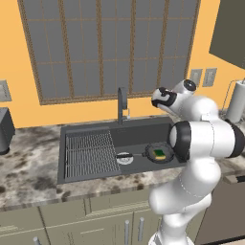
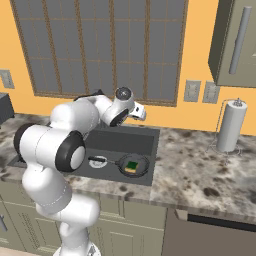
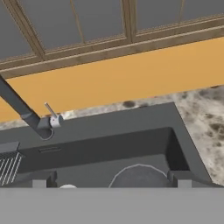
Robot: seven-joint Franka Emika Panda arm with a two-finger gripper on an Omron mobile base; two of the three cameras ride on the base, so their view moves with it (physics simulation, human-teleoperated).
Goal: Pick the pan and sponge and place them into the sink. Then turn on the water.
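The dark grey pan [image 1: 151, 152] lies in the right part of the sink [image 1: 139, 136], its black handle pointing left toward the round silver drain [image 1: 125, 159]. The yellow and green sponge [image 1: 160, 153] rests inside the pan. From the right, the sponge [image 2: 132, 166] sits in the pan [image 2: 143, 165] within the sink [image 2: 125, 142]. My gripper [image 1: 156, 100] hangs above the sink's back right, well above the pan. In the hand view the gripper [image 3: 111, 179] is open, nothing between its fingertips [image 3: 39, 179], with the pan's rim [image 3: 140, 168] just beyond.
A faucet [image 1: 122, 103] stands behind the sink; its lever [image 3: 51, 111] sticks up beside the spout. A ribbed draining grid [image 1: 91, 153] fills the sink's left half. A paper towel roll [image 2: 231, 125] stands on the counter to the right. A dark appliance [image 1: 4, 129] sits far left.
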